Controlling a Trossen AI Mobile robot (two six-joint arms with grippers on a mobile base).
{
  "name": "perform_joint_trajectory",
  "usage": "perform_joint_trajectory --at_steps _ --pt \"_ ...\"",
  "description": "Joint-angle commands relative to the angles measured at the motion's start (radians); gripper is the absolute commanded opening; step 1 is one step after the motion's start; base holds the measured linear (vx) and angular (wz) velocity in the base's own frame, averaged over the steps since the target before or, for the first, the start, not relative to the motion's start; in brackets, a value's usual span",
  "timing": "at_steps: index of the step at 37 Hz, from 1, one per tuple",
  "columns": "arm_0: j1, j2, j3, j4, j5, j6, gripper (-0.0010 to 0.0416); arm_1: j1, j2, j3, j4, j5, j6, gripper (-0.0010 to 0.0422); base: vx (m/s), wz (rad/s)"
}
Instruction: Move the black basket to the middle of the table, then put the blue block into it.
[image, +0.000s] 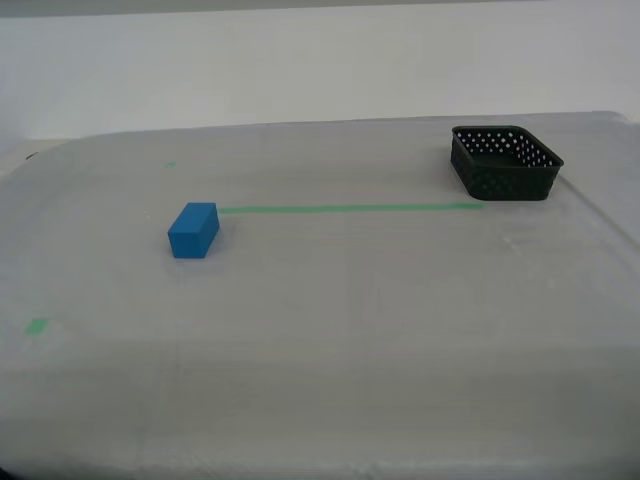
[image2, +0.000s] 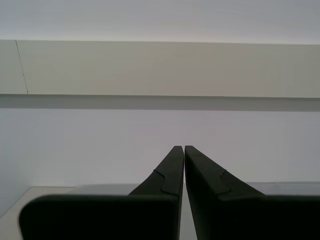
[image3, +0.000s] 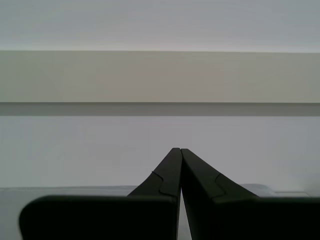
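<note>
Presently: black basket (image: 505, 163) far on the exterior view's right of table (image: 330, 330); blue block (image: 193, 230) well apart, leftward. My first gripper (image3: 180, 151) and my second gripper (image2: 184, 148): jaws closed, empty.

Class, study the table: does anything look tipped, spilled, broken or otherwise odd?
Nothing stands out. The black basket sits upright and empty at the exterior view's far right; the blue block rests flat at the green tape line's other end.

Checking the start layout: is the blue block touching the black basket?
Apart. The exterior view shows bare table between the blue block and the black basket.
</note>
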Motion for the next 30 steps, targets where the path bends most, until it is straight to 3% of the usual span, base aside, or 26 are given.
perform_joint_trajectory --at_steps 1,30 --pt "0.000 -0.001 0.001 0.000 -0.001 -0.003 0.0000 0.000 0.000 0.000 0.005 -0.001 0.002 0.0000 0.000 0.000" --pt "0.000 -0.002 0.001 0.000 -0.001 -0.003 0.0000 0.000 0.000 0.000 0.005 -0.001 0.002 0.0000 0.000 0.000"
